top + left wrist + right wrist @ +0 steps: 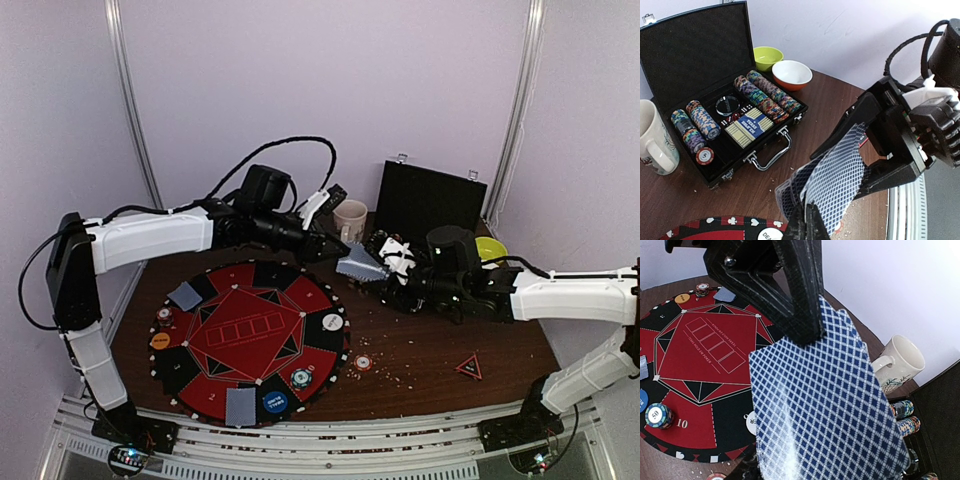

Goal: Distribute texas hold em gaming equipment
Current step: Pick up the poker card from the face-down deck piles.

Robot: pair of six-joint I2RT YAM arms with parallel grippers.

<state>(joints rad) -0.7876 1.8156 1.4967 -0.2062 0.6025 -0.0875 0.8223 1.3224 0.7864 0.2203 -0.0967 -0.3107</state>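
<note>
Top view: right gripper (380,268) is clamped on the card fan (358,265), held in the air just past the far-right edge of the mat (250,335). Left gripper (332,248) meets the fan from the mat side. On the mat: one face-down card (185,295) at the left, another (241,405) at the near edge, plus the white button (332,322), blue button (274,402) and orange button (160,341). One chip (362,362) lies just off the mat's right edge.

Left wrist: the fan (blue diamond backs) sits between the right gripper's black fingers (855,117). The left fingertips (812,222) are nearly together at its lower edge; can't tell if they pinch. Open case (690,55) stands beyond the mat.

Right wrist: the fan fills the frame, with the mat behind it.
</note>
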